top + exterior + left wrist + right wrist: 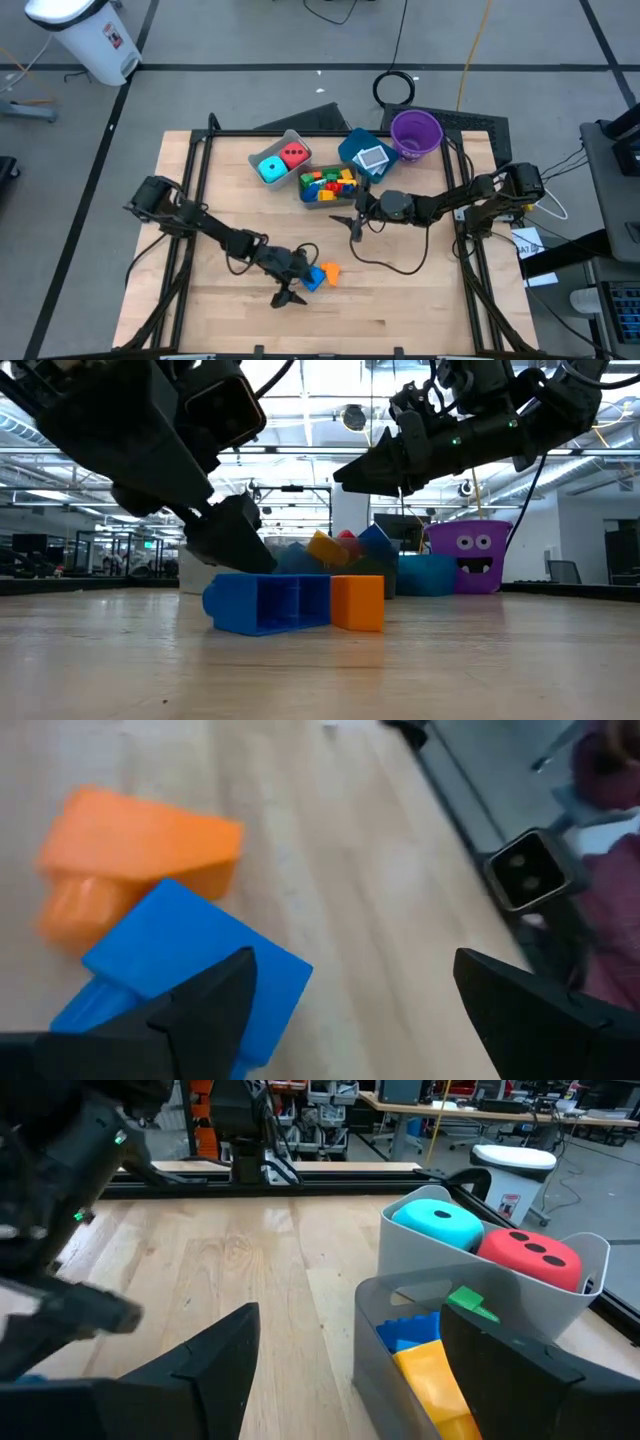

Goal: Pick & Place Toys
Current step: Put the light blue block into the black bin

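L gripper (287,292) was seen low over the table (400,300), fingers spread and empty, w/ the blue brick (313,279) touching the orange brick (329,269) just beside one finger; blue probably best straddled square and closed on w/o nudging orange. R gripper (355,222), also spread and empty, hung beside the dark bin (327,197) of bricks. Finger-to-brick contact couldn't be made out, and the bin's contents were partly hidden.

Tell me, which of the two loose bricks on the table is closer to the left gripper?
The blue brick. It lies right by the open left gripper, while the orange brick sits on the blue one's far side.
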Controlling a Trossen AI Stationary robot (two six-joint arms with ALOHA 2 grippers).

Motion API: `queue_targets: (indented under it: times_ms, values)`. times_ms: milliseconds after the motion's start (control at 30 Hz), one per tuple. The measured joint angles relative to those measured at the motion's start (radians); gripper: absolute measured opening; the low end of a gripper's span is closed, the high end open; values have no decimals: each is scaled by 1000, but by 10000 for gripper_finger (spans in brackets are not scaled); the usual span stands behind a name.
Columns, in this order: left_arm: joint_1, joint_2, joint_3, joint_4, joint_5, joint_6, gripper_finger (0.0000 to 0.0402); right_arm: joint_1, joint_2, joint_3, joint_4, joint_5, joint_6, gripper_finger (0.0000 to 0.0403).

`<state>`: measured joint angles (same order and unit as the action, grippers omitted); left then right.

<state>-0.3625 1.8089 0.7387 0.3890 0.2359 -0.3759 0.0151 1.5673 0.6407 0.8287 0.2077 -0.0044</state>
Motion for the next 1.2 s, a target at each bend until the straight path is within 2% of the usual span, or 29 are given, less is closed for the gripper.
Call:
queue_targets:
  times_ms: [67,133,300,433,600,700,800,967,1200]
  values:
    - [11,-41,-1,-72,-16,10,348,0,0,0,-1,0,0,278]
    - [14,-98,-4,-171,-78,15,348,0,0,0,-2,0,0,278]
    - [11,-273,-13,-421,-350,4,349,0,0,0,-1,0,0,278]
    - [7,-379,-8,-525,-501,-120,349,0,0,0,0,0,0,278]
    - [7,-381,-8,-681,-620,-273,349,0,0,0,1,0,0,279]
    - [29,-345,-10,-724,-640,-433,349,0,0,0,-2,0,0,279]
    - [62,-323,-9,-709,-645,-529,349,0,0,0,-2,0,0,279]
    - [111,-280,-10,-703,-623,-629,349,0,0,0,4,0,0,279]
    - [151,-198,-9,-709,-582,-647,349,0,0,0,-3,0,0,279]
